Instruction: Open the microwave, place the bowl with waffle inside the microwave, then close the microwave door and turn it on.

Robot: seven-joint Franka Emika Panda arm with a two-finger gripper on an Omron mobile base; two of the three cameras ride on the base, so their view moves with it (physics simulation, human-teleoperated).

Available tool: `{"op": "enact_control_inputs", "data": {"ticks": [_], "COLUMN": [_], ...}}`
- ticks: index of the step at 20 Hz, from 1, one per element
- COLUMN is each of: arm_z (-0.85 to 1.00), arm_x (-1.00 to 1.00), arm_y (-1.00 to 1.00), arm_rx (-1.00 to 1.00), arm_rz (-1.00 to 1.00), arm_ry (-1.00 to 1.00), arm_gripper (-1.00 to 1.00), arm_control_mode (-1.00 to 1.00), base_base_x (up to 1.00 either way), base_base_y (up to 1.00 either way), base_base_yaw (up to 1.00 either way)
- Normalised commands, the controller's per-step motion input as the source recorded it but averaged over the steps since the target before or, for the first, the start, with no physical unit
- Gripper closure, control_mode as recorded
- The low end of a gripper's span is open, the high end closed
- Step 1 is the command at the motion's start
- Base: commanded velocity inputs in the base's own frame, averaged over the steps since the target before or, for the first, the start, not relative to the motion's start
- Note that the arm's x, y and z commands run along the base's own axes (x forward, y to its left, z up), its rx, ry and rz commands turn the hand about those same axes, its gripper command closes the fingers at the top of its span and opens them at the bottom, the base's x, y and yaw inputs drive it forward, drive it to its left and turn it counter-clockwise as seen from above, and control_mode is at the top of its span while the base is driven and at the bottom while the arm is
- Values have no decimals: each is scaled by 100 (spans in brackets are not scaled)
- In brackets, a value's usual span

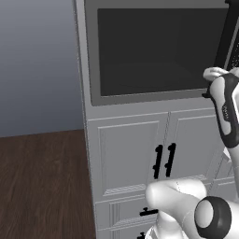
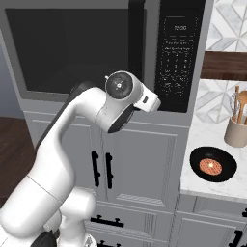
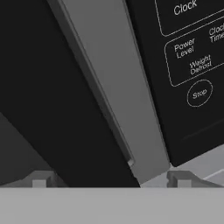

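Arm bent up, you have the gripper [image 3: 112, 179] close at the microwave door [image 2: 72, 48], fingers spread wide and gripping nothing, straddling the door's grey right edge by the control panel [image 2: 176, 53]. The bowl [image 2: 212, 165] sits right of the door, on the counter [image 2: 202, 183].

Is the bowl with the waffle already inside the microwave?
No: in the right base view the bowl with the waffle sits on the white counter, right of the shut microwave door.

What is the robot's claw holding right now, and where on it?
Nothing. The gripper is open, its tips either side of the microwave door's right edge, not closed on it.
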Motion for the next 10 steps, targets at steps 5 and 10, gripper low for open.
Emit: {"op": "enact_control_inputs", "data": {"ticks": [5, 10], "arm_z": [11, 0], "arm_x": [32, 55], "arm_y": [8, 1], "arm_rx": [12, 13], "arm_rz": [0, 2], "arm_ry": [-9, -4], "arm_gripper": [-100, -100], "arm_control_mode": [-100, -100], "base_base_x": [0, 0], "base_base_y": [0, 0], "base_base_yaw": [0, 0]}}
